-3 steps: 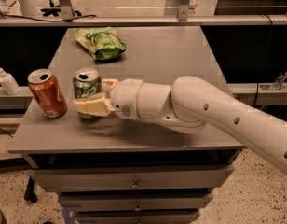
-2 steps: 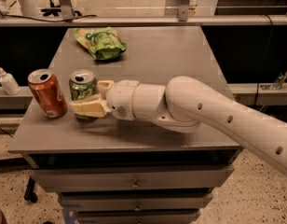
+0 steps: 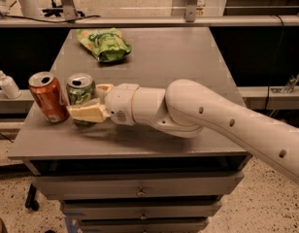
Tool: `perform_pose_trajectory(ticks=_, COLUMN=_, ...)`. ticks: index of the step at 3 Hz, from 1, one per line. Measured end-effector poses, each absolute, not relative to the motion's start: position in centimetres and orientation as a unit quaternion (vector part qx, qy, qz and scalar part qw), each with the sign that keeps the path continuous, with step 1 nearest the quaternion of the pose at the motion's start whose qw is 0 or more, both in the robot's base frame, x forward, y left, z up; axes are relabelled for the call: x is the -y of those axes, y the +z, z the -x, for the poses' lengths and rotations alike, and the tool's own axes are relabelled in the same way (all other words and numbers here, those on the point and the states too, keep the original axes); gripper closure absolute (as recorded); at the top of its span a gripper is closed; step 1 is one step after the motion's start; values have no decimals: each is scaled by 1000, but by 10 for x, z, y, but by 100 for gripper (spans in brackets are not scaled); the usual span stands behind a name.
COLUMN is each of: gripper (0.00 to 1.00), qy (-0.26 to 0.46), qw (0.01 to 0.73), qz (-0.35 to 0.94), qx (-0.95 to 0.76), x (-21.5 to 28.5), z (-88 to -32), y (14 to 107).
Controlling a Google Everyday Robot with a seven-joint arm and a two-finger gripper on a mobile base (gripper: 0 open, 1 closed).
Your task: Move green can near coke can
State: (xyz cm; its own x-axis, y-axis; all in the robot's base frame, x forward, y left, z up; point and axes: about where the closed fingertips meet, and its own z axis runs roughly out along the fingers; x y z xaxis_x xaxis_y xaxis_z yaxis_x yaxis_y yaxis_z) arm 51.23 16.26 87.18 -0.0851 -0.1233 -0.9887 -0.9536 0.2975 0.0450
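Observation:
The green can (image 3: 80,94) stands upright on the grey table (image 3: 154,62), near its front left. My gripper (image 3: 91,102) is opening around the green can, one pale finger (image 3: 87,113) across its front and the other behind it. The coke can (image 3: 47,97), red-orange with a silver top, stands upright just left of the green can, a small gap between them. My white arm (image 3: 203,118) reaches in from the right, low over the table.
A flat green snack bag (image 3: 104,43) lies at the table's back left. A white pump bottle (image 3: 7,83) stands on a lower ledge left of the table. Drawers (image 3: 140,191) sit under the tabletop. A metal rail (image 3: 149,19) runs behind.
My gripper has carried the green can left, closing the gap to the coke can. The coke can and bag have not moved.

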Motion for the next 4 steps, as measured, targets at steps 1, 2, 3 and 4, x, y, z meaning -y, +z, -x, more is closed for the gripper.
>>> perform_pose_trajectory(ticks=1, gripper=35, qy=401, qw=518, qz=436, qx=-617, x=-165, z=-513, y=872)
perform_pose_trajectory(ticks=2, gripper=12, qy=402, qw=517, qz=435, qx=-618, x=-167, z=-512, y=872)
perform_pose_trajectory(ticks=3, gripper=0, qy=402, qw=516, qz=432, qx=-621, x=-164, z=-513, y=873)
perform_pose_trajectory(ticks=4, gripper=0, qy=405, qw=516, qz=427, qx=-622, x=-160, z=-512, y=878)
